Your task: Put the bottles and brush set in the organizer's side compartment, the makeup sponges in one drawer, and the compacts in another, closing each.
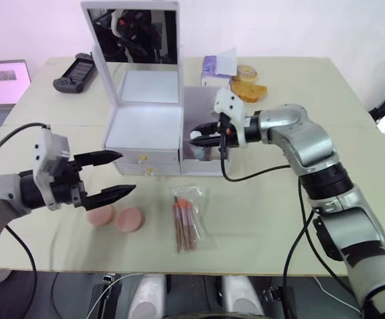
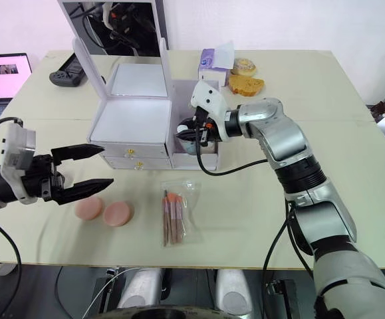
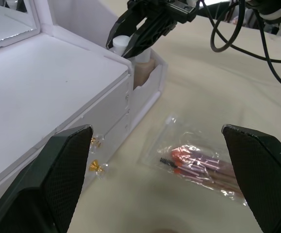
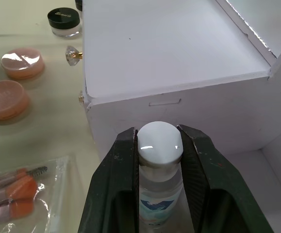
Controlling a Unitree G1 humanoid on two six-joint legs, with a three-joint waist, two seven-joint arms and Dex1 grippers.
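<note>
- A robot test room or lab, not a home: a plain cream table (image 1: pixel 298 219) stands against bare white walls.
- A laptop (image 1: pixel 2 90) with its screen on sits at the table's left edge.
- A handheld controller (image 1: pixel 74 72) lies near it.
- Loose black cables (image 2: pixel 275 259) hang over the table's front edge.

Two bottles (image 3: pixel 141 65), one brush set (image 1: pixel 185 219), two pink compacts (image 1: pixel 129 218), two jars (image 4: pixel 64 21).

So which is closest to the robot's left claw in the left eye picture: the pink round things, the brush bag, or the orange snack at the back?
From the left gripper:
1. Pink compacts, just below it.
2. Brush set, table front, middle.
3. Orange snack, far back.
</note>
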